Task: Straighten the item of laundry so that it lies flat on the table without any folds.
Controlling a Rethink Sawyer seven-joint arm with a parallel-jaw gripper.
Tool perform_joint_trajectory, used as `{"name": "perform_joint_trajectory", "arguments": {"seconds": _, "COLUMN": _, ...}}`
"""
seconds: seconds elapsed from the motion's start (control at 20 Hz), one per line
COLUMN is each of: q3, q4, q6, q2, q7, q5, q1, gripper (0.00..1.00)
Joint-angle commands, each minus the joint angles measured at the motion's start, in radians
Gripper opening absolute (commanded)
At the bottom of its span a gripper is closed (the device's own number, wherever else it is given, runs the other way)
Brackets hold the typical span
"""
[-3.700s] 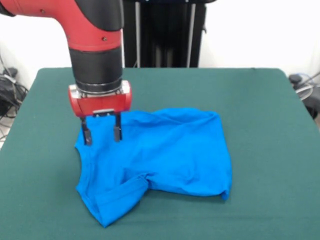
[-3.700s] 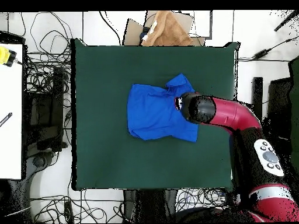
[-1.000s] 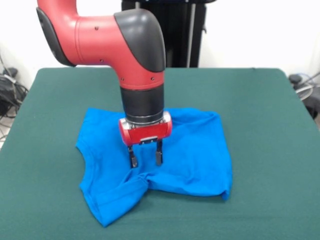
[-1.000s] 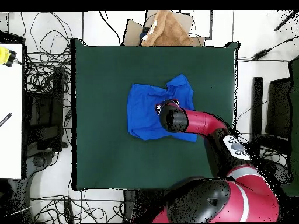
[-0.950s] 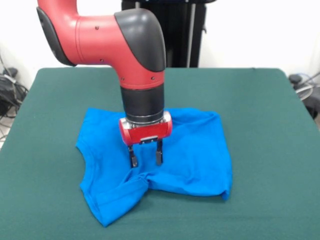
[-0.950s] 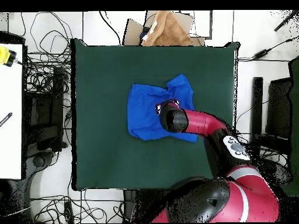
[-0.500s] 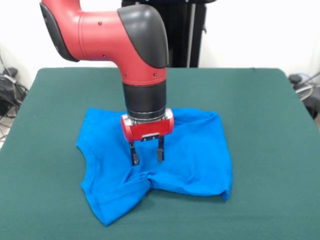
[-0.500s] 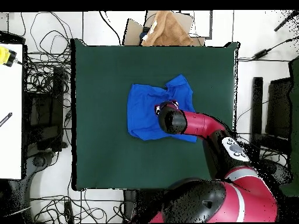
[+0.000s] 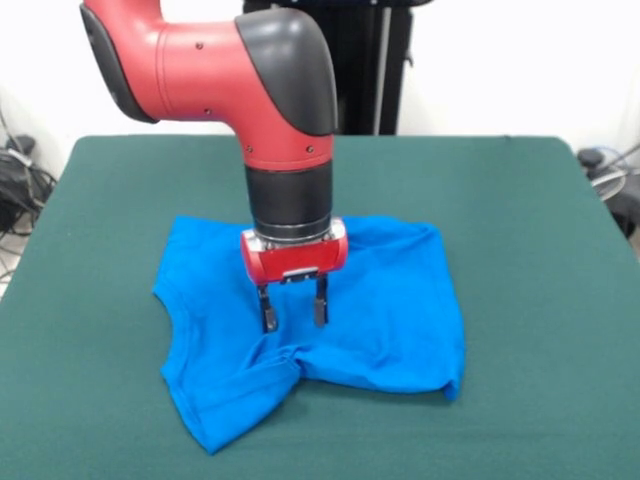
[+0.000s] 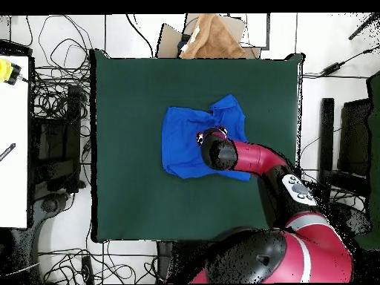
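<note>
The bright blue T-shirt (image 9: 380, 300) lies plain side up on the dark green table (image 9: 520, 200), with a sleeve bunched and folded toward the near left corner. In the overhead view the shirt (image 10: 182, 145) sits near the table's (image 10: 126, 185) middle. My gripper (image 9: 293, 315) hangs open just above the shirt, over the crease where the folded sleeve meets the body. It holds nothing. In the overhead view the arm covers the gripper (image 10: 211, 139) and part of the shirt.
A brown cardboard box with tan cloth (image 10: 211, 37) sits past the table's far edge in the overhead view. Cables (image 10: 56, 111) lie on the floor beside the table. A white bench (image 10: 13, 148) stands at the left.
The gripper moved from the shirt's far left corner to its middle, above the sleeve crease. In the last second it rose slightly. The shirt's left edge now lies flatter.
</note>
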Motion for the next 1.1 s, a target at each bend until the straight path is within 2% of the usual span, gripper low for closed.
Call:
{"name": "perform_joint_trajectory", "arguments": {"seconds": 0.05, "q3": 0.052, "q4": -0.056, "q6": 0.101, "q2": 0.076, "q7": 0.103, "q5": 0.034, "q1": -0.036, "gripper": 1.0}}
{"name": "perform_joint_trajectory", "arguments": {"seconds": 0.25, "q3": 0.103, "q4": -0.127, "q6": 0.08, "q2": 0.169, "q7": 0.044, "q5": 0.007, "q1": -0.086, "gripper": 1.0}}
{"name": "perform_joint_trajectory", "arguments": {"seconds": 0.4, "q3": 0.146, "q4": -0.215, "q6": 0.116, "q2": 0.235, "q7": -0.031, "q5": -0.015, "q1": -0.116, "gripper": 1.0}}
{"name": "perform_joint_trajectory", "arguments": {"seconds": 0.5, "q3": 0.165, "q4": -0.251, "q6": 0.157, "q2": 0.248, "q7": -0.071, "q5": -0.027, "q1": -0.131, "gripper": 1.0}}
{"name": "perform_joint_trajectory", "arguments": {"seconds": 0.6, "q3": 0.161, "q4": -0.26, "q6": 0.203, "q2": 0.22, "q7": -0.079, "q5": -0.032, "q1": -0.132, "gripper": 1.0}}
{"name": "perform_joint_trajectory", "arguments": {"seconds": 0.95, "q3": 0.127, "q4": -0.244, "q6": 0.41, "q2": 0.037, "q7": -0.046, "q5": -0.03, "q1": -0.096, "gripper": 1.0}}
{"name": "perform_joint_trajectory", "arguments": {"seconds": 1.1, "q3": 0.125, "q4": -0.274, "q6": 0.483, "q2": 0.012, "q7": -0.044, "q5": -0.025, "q1": -0.079, "gripper": 1.0}}
